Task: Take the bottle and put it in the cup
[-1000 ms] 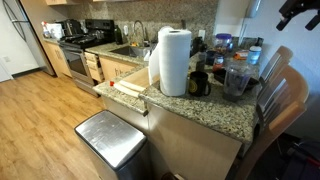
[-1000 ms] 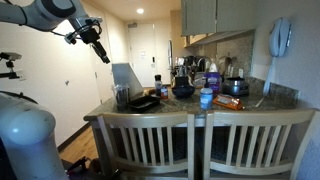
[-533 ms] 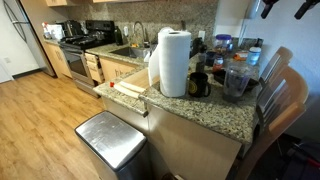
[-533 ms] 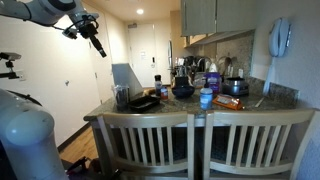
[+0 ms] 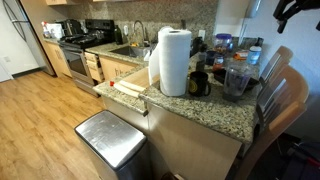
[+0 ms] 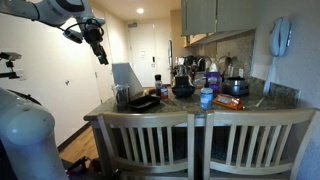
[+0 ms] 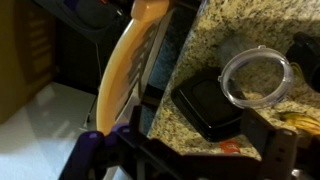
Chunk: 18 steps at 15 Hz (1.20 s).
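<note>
A clear plastic cup (image 7: pixel 256 76) stands on the granite counter (image 7: pixel 190 50) beside a flat black square tray (image 7: pixel 208 106). It also shows in both exterior views (image 5: pixel 236 79) (image 6: pixel 122 95). A small bottle with a blue label (image 6: pixel 205 98) stands near the counter's chair side. My gripper (image 6: pixel 101 50) hangs high in the air, well above the counter end with the cup, and it also shows at the top edge of an exterior view (image 5: pixel 291 10). In the wrist view its dark fingers (image 7: pixel 205 160) are spread apart with nothing between them.
A paper towel roll (image 5: pixel 174 62) and a black mug (image 5: pixel 199 84) stand on the counter, with a clutter of kitchen items (image 6: pixel 195 75) behind. Wooden chairs (image 6: pixel 190 145) line one side. A steel bin (image 5: pixel 110 138) stands on the floor.
The gripper rose slightly and came back down, staying high above the counter. Nothing on the counter has moved.
</note>
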### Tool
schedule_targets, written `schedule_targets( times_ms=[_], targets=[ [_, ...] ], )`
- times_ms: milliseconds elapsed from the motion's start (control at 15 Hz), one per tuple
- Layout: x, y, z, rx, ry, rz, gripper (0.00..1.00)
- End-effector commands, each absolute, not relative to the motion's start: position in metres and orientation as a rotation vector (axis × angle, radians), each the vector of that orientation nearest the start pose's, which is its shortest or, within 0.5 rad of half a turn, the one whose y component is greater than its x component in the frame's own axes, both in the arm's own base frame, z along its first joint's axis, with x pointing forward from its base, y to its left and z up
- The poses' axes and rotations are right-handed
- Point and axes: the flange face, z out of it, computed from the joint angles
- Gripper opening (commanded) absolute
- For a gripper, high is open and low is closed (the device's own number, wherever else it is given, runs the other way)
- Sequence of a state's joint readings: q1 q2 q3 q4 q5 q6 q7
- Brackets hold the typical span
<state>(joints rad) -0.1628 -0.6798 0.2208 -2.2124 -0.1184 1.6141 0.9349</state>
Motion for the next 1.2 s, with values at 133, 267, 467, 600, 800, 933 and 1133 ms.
schedule_targets(
  times_ms=[133,267,467,600,800,933,1133],
  targets=[
    [0.341,0.034,0.618,-2.912,1.661,-0.237,1.00],
    [0.340,0.035,0.619,-2.915,1.652,-0.242,1.00],
    [0.341,0.033,0.619,-3.051,1.466,-0.145,1.00],
    [0.342,0.033,0.619,-3.077,1.307,-0.089,1.00],
    [0.338,0.030,0.621,-3.155,1.104,0.032,1.00],
    [0.331,0.027,0.623,-3.243,1.113,0.173,1.00],
    [0.317,0.025,0.626,-3.292,1.319,0.341,1.00]
  ],
)
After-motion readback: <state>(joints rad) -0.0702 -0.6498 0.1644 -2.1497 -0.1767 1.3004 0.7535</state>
